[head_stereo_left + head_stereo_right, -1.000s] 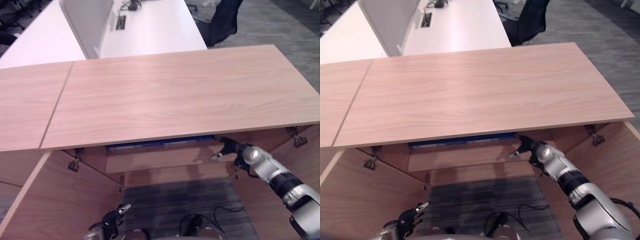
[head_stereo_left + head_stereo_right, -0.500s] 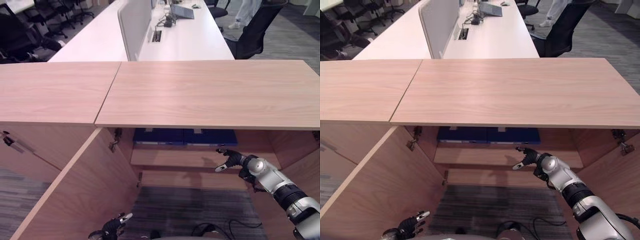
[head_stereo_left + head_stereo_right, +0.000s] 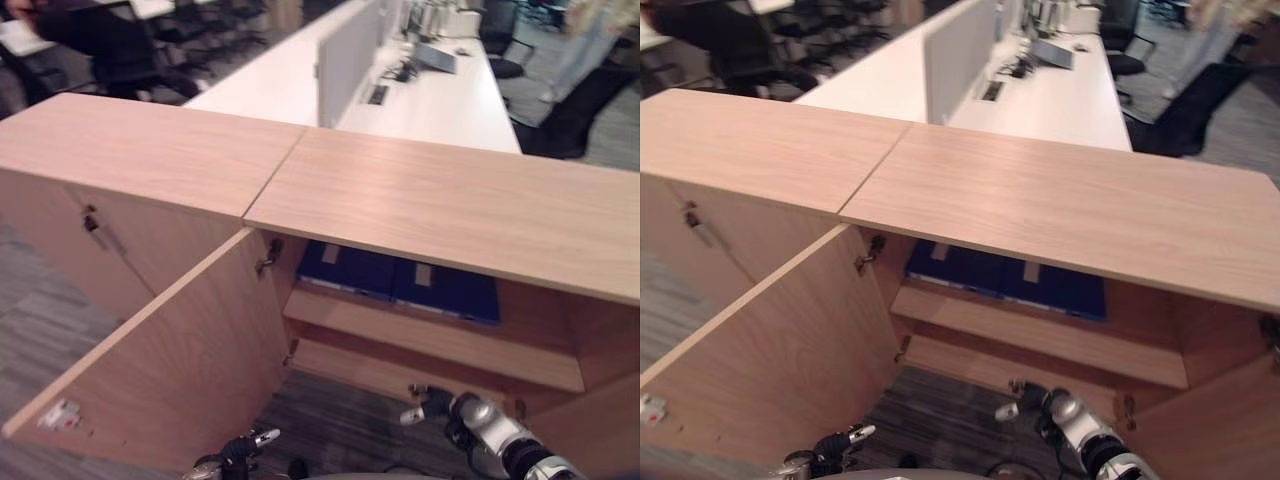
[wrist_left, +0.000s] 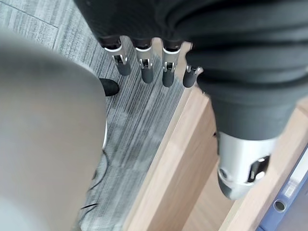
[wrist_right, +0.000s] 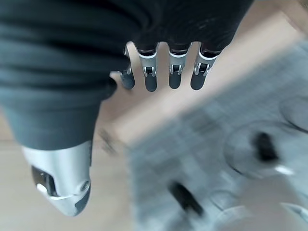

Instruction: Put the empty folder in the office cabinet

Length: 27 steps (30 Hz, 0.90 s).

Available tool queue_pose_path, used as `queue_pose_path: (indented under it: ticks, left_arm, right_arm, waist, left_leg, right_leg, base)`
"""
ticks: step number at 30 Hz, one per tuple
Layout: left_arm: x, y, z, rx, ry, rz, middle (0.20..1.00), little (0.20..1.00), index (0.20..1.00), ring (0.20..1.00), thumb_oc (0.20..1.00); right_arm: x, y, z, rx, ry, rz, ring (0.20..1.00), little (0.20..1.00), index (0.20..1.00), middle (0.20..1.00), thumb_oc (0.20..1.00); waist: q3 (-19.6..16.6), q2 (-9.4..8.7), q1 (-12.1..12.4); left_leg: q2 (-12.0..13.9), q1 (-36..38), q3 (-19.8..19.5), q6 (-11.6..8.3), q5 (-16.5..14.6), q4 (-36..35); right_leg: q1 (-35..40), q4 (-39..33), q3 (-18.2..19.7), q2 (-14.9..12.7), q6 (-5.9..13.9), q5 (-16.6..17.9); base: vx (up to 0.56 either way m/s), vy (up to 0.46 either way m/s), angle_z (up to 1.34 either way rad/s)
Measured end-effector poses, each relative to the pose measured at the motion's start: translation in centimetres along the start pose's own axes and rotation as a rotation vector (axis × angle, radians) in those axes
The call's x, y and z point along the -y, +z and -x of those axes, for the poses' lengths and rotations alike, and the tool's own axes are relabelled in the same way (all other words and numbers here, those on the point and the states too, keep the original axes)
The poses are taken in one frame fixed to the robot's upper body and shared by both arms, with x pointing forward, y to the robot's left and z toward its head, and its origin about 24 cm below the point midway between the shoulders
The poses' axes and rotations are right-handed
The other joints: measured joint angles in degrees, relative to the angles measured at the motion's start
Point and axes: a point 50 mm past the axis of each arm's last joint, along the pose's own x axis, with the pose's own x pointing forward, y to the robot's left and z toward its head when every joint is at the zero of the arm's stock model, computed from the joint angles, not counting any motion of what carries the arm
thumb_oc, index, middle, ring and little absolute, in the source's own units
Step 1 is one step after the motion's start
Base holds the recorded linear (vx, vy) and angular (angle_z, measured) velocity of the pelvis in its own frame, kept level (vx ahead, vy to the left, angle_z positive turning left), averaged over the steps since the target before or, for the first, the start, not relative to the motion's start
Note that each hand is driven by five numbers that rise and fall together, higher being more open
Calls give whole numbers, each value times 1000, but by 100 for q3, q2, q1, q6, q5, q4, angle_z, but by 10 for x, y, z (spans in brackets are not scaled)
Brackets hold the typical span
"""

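Two blue folders lie flat side by side on the upper shelf of the office cabinet, spines w/ pale labels facing out, edges touching. One cabinet door hangs wide open on the robot's left; a second, shut door w/ a small metal handle sits further left. Two hands in view, neither holding anything.

Right hand is low in front of the cabinet, under the shelf level, apart from the folders; its wrist view shows fingers straight and relaxed w/ thumb spread away. Left hand is down at the lower edge near the open door's bottom; fingers also loose and straight, a folder spine visible in that view's corner (blue, w/ a round hole).

Surface: light wood-grain cabinet top in two panels w/ a seam between. Floor is grey striped carpet. Behind: long white worktop w/ a grey divider screen and a laptop, dark office chairs around, a person standing far right at the back.

Vs 0.5 s ago: whole view has swung, so the cabinet sits more to the right and the shut door shows more (camera move, not the cabinet). Right hand has dropped lower, away from the shelf edge. Folders unchanged on the shelf.
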Motion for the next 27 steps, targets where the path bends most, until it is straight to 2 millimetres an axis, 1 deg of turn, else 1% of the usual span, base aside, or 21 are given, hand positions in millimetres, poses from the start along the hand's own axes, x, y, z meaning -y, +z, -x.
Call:
queue_pose_path:
  ticks: [1,2,3,4,6,8,11,13,15,16,17,18,19,20,21,22,23,24,25,26,27]
  left_arm:
    - [-1,-2,0,-7,4,-12,1000,1000,1000,1000,1000]
    - [0,-2,0,-9,4,-17,1000,1000,1000,1000,1000]
    - [0,-4,0,-13,4,-22,1000,1000,1000,1000,1000]
    - [3,-3,-1,-7,-2,-29,1000,1000,1000,1000,1000]
    - [6,-5,-1,-3,-9,-27,1000,1000,1000,1000,1000]
    - [10,-6,-3,-8,-20,-36,1000,1000,1000,1000,1000]
    - [16,-5,-5,-8,-32,-54,1000,1000,1000,1000,1000]
    - [20,-2,-6,2,-41,-66,1000,1000,1000,1000,1000]
    - [23,-4,-6,-1,-50,-79,1000,1000,1000,1000,1000]
    - [28,0,-8,20,-59,-82,1000,1000,1000,1000,1000]
    - [31,6,-9,41,-66,-85,1000,1000,1000,1000,1000]
    - [38,16,-11,68,-81,-90,1000,1000,1000,1000,1000]
    - [40,25,-12,88,-88,-98,1000,1000,1000,1000,1000]
    - [42,27,-12,95,-92,-99,1000,1000,1000,1000,1000]
    - [37,29,-10,112,-80,-98,1000,1000,1000,1000,1000]
    - [26,39,-8,134,-58,-121,1000,1000,1000,1000,1000]
    - [16,46,-6,144,-33,-133,1000,1000,1000,1000,1000]
    - [6,43,-3,133,-10,-135,1000,1000,1000,1000,1000]
    - [0,38,-1,110,5,-129,1000,1000,1000,1000,1000]
    - [-1,31,-1,82,7,-120,1000,1000,1000,1000,1000]
    - [1,23,-2,62,0,-102,1000,1000,1000,1000,1000]
  right_arm:
    - [-1,-7,0,-30,2,-9,1000,1000,1000,1000,1000]
    - [-2,-14,-1,-58,-7,-22,1000,1000,1000,1000,1000]
    - [-5,-22,-1,-89,-14,-38,1000,1000,1000,1000,1000]
    - [-7,-27,-2,-112,-18,-50,1000,1000,1000,1000,1000]
    - [-16,-28,-5,-120,-12,-58,1000,1000,1000,1000,1000]
    - [-22,-26,-7,-119,-5,-63,1000,1000,1000,1000,1000]
    - [-26,-26,-8,-115,-6,-67,1000,1000,1000,1000,1000]
    - [-26,-29,-8,-130,-18,-72,1000,1000,1000,1000,1000]
    - [-25,-34,-7,-147,-27,-84,1000,1000,1000,1000,1000]
    - [-23,-36,-7,-161,-37,-92,1000,1000,1000,1000,1000]
    - [-22,-38,-6,-172,-44,-96,1000,1000,1000,1000,1000]
    - [-18,-38,-6,-173,-54,-92,1000,1000,1000,1000,1000]
    - [-17,-35,-6,-167,-54,-85,1000,1000,1000,1000,1000]
    - [-15,-34,-6,-167,-57,-81,1000,1000,1000,1000,1000]
    - [-18,-26,-9,-145,-47,-79,1000,1000,1000,1000,1000]
    - [-24,-21,-11,-131,-32,-89,1000,1000,1000,1000,1000]
    - [-29,-19,-12,-125,-20,-101,1000,1000,1000,1000,1000]
    - [-33,-24,-12,-146,-7,-112,1000,1000,1000,1000,1000]
    - [-32,-31,-11,-174,-9,-118,1000,1000,1000,1000,1000]
    - [-30,-37,-9,-200,-15,-121,1000,1000,1000,1000,1000]
    - [-28,-45,-7,-221,-21,-121,1000,1000,1000,1000,1000]
  waist:
    - [-3,-10,-4]
    - [-69,112,39]
    - [-154,79,26]
    - [-232,125,59]
    - [-303,108,108]
    - [-332,99,114]
    - [-327,172,155]
    - [-331,253,183]
    - [-307,357,268]
    - [-247,429,311]
    - [-173,522,391]
    - [-34,668,472]
    - [75,667,432]
    - [120,737,453]
    - [140,648,593]
    - [234,340,532]
    - [322,32,457]
    - [256,-246,502]
    - [195,-331,485]
    - [164,-300,389]
    - [92,-171,335]
  left_leg:
    - [72,-15,-55,-64,56,-54]
    - [199,-35,-155,-62,137,-39]
    - [259,-162,-207,-112,185,-50]
    - [345,-168,-300,-153,234,-36]
    - [494,-239,-335,-204,269,-32]
    - [558,-333,-444,-255,304,28]
    - [671,-410,-611,-284,325,116]
    - [721,-459,-726,-302,305,190]
    - [785,-612,-902,-317,314,297]
    - [837,-820,-1027,-480,317,512]
    - [892,-933,-1155,-592,357,599]
    - [967,-1091,-1261,-746,465,696]
    - [968,-1232,-1158,-855,638,722]
    - [1061,-1271,-975,-773,607,640]
    - [1216,-1394,-589,-629,85,496]
    - [1177,-1398,-275,-691,-328,679]
    - [1027,-1450,65,-376,-326,1014]
    - [897,-1336,405,-279,-361,1299]
    - [885,-1157,593,-286,-364,1464]
    - [901,-888,630,-286,-364,1462]
    - [950,-635,699,-366,-391,1296]
  right_leg:
    - [-8,-40,106,158,-52,-70]
    - [-14,-33,216,359,-129,-121]
    - [-38,-100,347,495,-195,-168]
    - [-57,-123,334,609,-234,-145]
    - [-69,-251,320,797,-339,-90]
    - [-37,-354,306,914,-393,-79]
    - [42,-463,256,1090,-467,-57]
    - [104,-493,177,1182,-542,-91]
    - [82,-463,135,1312,-608,-103]
    - [-16,-345,106,1405,-700,-165]
    - [-61,-231,25,1493,-767,-207]
    - [-169,50,-48,1638,-876,-340]
    - [-286,220,-67,1674,-1041,-443]
    - [-387,388,-140,1717,-1114,-551]
    - [-586,828,-209,1725,-1221,-739]
    - [-712,811,-141,1502,-1333,-814]
    - [-591,708,-391,1252,-1382,-753]
    - [-499,502,-475,1035,-1453,-595]
    - [-318,154,-606,1012,-1410,-454]
    - [-189,-48,-706,1047,-1391,-372]
    - [-90,-203,-954,1072,-1356,-324]
  base:
    - [-42,-268,40]
    - [-16,-300,35]
    - [5,-307,33]
    - [12,-260,24]
    - [-1,-217,7]
    - [-11,-155,15]
    - [-26,-232,22]
    - [-74,-211,31]
    - [-158,-162,39]
    - [-240,-142,49]
    - [-224,-123,67]
    - [-142,-79,85]
    - [-38,-104,83]
    - [-1,-87,64]
    - [0,-86,54]
    - [-2,-7,87]
    - [16,12,93]
    - [54,49,87]
    - [107,88,69]
    - [118,118,74]
    - [79,106,85]
